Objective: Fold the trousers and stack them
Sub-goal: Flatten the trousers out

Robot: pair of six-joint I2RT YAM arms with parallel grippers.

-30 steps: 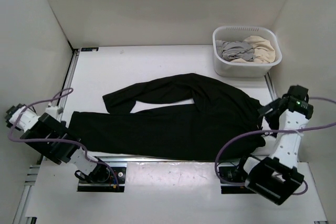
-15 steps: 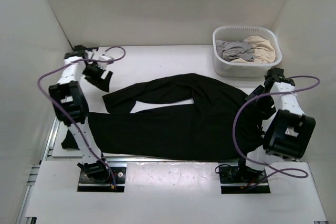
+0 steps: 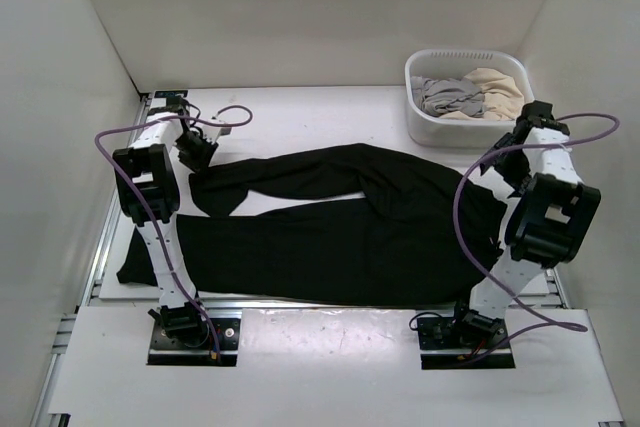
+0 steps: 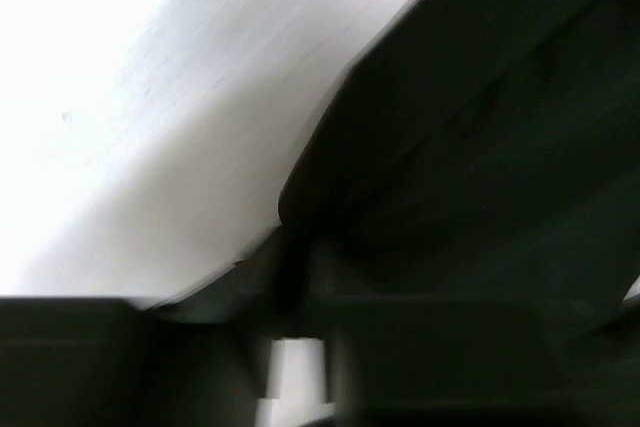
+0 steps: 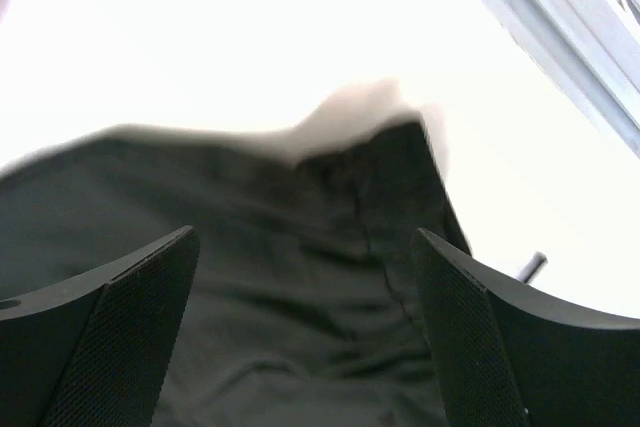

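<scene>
The black trousers (image 3: 340, 227) lie spread across the white table, waist to the right and legs to the left, with the far leg bent toward the back left. My left gripper (image 3: 197, 159) is down on the cuff end of that far leg. In the left wrist view the jaws (image 4: 295, 267) stand close together with the dark fabric edge (image 4: 480, 127) running into the narrow gap. My right gripper (image 3: 510, 169) hovers at the waist's far right corner. Its fingers (image 5: 120, 317) are wide apart above the cloth (image 5: 300, 347), touching nothing.
A white basket (image 3: 412, 97) holding grey and beige clothes stands at the back right, close behind the right wrist. White walls enclose the table on three sides. A metal rail (image 5: 560, 17) runs along the table's right edge.
The left arm swung from the near left edge to the far leg's cuff and its jaws narrowed on the fabric. The right arm moved back along the right side to the waist corner.
</scene>
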